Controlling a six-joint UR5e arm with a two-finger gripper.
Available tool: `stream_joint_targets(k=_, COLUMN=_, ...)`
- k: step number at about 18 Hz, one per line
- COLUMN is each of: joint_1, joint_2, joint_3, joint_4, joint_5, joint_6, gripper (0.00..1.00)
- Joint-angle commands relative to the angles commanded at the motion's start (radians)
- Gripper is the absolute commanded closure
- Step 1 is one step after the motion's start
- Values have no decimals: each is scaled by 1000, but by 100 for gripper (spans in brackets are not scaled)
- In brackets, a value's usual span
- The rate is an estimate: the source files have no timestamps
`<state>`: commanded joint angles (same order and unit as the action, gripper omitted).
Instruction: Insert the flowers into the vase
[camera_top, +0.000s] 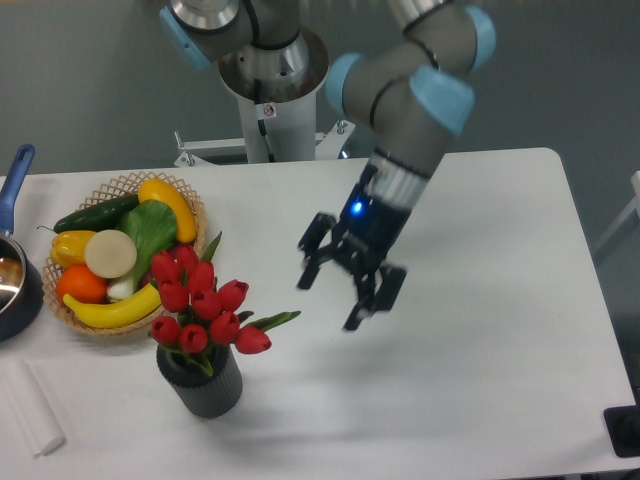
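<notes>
The flowers (205, 312) stand in the vase (203, 380) near the table's (480, 380) front left, the gripper (345, 287) hangs apart with jaws open and empty, so insertion looks done and only retreat remains.

Flowers (205, 306) look like glossy plastic, buds smooth; vase (203, 385) under them matt dark w/ fine ribbed sides. Basket (128, 186), well off from the jaws, is woven wicker; table (480, 350) smooth matt white.
</notes>
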<state>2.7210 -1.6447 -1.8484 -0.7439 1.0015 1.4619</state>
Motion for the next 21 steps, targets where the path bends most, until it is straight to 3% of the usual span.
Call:
stream_joint_targets(k=5, joint_1=31, joint_2=77, joint_3=18, joint_4=-92, joint_5=84, joint_6=49, gripper=0)
stream_joint_targets(k=7, joint_1=37, joint_2=109, joint_3=31, joint_4=-176, joint_5=178, joint_6=136, gripper=0)
stream_joint_targets(k=8, joint_1=63, joint_2=123, joint_3=41, joint_4=-240, joint_5=216, joint_6=249, gripper=0)
stream_joint_targets(k=12, joint_1=100, joint_2=125, joint_3=133, joint_4=-450, joint_5=303, joint_6=478, gripper=0)
stream_joint_targets(k=13, joint_1=117, joint_2=126, joint_3=141, joint_4=-480, joint_5=322, joint_6=518, gripper=0)
stream_joint_targets(k=15, joint_1=146, joint_2=134, joint_3=146, joint_4=-506, joint_5=324, joint_6=577, gripper=0)
stream_joint_targets(k=21, joint_1=155, joint_2=141, joint_3=135, joint_4=-505, joint_5=318, joint_6=581, gripper=0)
